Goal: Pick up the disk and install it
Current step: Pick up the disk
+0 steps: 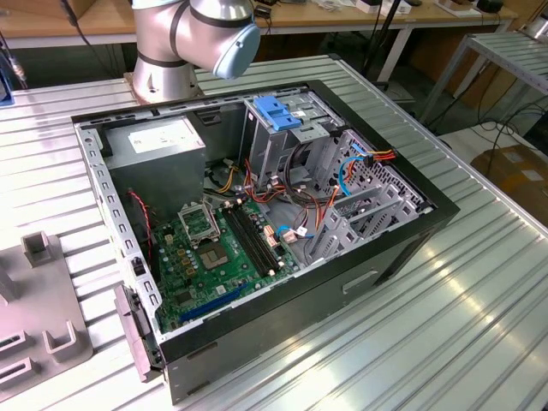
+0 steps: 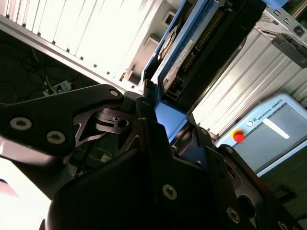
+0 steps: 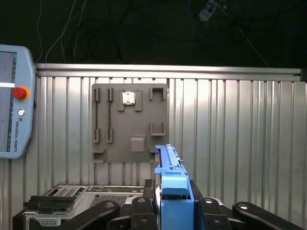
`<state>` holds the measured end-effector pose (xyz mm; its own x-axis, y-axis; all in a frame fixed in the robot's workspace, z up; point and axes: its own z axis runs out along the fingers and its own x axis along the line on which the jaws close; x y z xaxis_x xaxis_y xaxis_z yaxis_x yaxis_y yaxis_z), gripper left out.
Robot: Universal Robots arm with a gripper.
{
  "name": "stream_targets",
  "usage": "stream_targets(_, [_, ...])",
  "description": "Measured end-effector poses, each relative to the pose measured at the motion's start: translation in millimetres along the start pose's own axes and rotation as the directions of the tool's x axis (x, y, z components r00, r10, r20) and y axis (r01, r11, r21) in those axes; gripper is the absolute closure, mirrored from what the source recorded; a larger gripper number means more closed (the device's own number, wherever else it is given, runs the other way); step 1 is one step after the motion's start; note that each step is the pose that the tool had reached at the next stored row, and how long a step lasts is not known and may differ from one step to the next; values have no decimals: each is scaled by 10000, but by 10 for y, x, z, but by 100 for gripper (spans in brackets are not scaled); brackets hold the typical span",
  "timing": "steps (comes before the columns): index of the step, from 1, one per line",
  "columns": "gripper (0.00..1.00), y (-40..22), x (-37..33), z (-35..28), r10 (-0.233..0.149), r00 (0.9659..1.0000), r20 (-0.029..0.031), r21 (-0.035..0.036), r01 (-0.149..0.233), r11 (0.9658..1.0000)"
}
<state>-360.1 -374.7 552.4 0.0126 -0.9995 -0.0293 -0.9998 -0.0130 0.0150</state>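
Observation:
My gripper [image 3: 173, 194] is shut on the disk [image 3: 171, 165], seen edge-on in the first wrist view with its light blue carrier rail between the black fingers [image 3: 144, 206]. The second wrist view shows the disk [image 2: 184, 48] reaching away from the gripper [image 2: 165, 120], its grey body and white label framed by the blue rail. It is held in the air above the ribbed metal table [image 3: 230, 139]. The open computer case [image 1: 257, 214] lies on its side in the exterior view, with the metal drive cage [image 1: 291, 137] and its blue handle [image 1: 278, 111] at the back.
A grey fixture plate [image 3: 129, 122] with small holders lies on the table beside the case [image 3: 62, 201]; the plate [image 1: 34, 317] is at the exterior view's left. A teach pendant [image 3: 14, 100] rests at the table's edge. The arm's base [image 1: 171, 51] stands behind the case. Cables [image 1: 342, 180] run inside.

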Motion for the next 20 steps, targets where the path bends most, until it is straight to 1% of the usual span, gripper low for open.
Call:
stream_targets(1, [63,-22,0,0,0,10000,0,1,0,10000])
stream_targets(11, [63,-153,2,-2,0,10000,0,0,0,10000])
stream_targets(20, [63,-314,4,-5,0,10000,0,0,0,10000])
